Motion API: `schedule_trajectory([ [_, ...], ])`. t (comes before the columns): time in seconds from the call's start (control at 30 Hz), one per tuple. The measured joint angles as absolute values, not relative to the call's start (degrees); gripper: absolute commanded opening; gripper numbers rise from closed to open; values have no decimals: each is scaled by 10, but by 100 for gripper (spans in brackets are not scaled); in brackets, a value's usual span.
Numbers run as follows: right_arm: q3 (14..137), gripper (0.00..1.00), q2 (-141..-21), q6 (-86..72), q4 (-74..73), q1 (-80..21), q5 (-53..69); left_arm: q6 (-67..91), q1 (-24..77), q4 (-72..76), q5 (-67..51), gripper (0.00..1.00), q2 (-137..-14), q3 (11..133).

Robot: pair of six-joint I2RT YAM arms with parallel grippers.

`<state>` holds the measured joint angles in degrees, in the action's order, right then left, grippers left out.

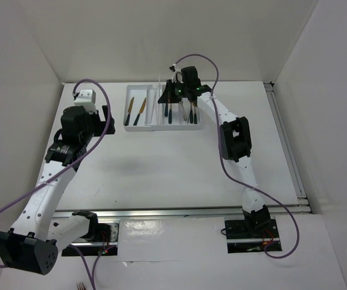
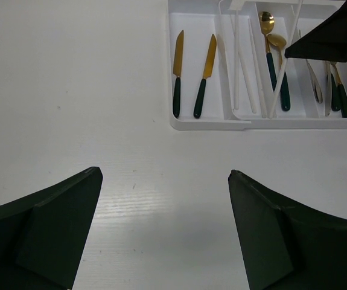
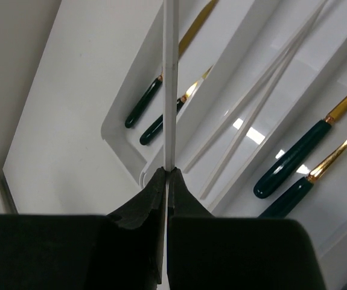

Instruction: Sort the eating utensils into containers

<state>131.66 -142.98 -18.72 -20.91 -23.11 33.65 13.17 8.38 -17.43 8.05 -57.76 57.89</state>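
White plastic tray (image 2: 209,125) lies on the worktop (image 2: 70,90), with two teal-handled knives (image 2: 177,78) in its leftmost compartment, pale sticks (image 2: 236,66) in the next and spoons (image 2: 271,60) beyond. The right tool (image 3: 168,173) hangs above the tray, fingers pinched tight on another thin stick (image 3: 171,84). The left tool (image 2: 164,175) hovers over bare worktop near the tray, spread wide.

Tray (image 2: 204,124): glossy white plastic. Knives (image 2: 177,72) ahead of left gripper (image 2: 164,175): polished gold metal blades, glossy dark teal handles. Stick (image 3: 170,90) pinched in right gripper (image 3: 167,172): smooth, white. Table (image 2: 70,90): matt white, faint grain.
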Motion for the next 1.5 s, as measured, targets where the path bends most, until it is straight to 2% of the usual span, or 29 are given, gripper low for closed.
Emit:
schedule_trajectory([
  [0.27,1317,0,-1439,-193,-128,-231,333,121,84,-182,98,100,-577,586],
  [0.53,1319,0,-1479,-185,-120,-236,326,121,84,-194,109,100,-575,593],
  [0.57,1319,4,-1484,-184,-120,-237,325,121,84,-194,109,100,-575,595],
  [0.6,1319,14,-1488,-184,-120,-238,324,121,84,-194,109,100,-575,596],
  [0.63,1319,30,-1491,-184,-120,-239,324,121,84,-194,109,100,-574,597],
  [0.87,1297,47,-1493,-166,-110,-240,320,121,84,-209,105,100,-574,598],
  [0.97,1253,49,-1473,-159,-91,-240,322,119,84,-214,91,100,-574,598],
  [1.23,1087,50,-1281,-98,-132,-220,277,124,84,-214,56,100,-571,536],
  [1.37,970,55,-1119,-32,-142,-165,244,127,84,-215,56,100,-575,482],
  [1.5,863,55,-994,26,-142,-104,223,135,84,-206,62,100,-578,455],
])
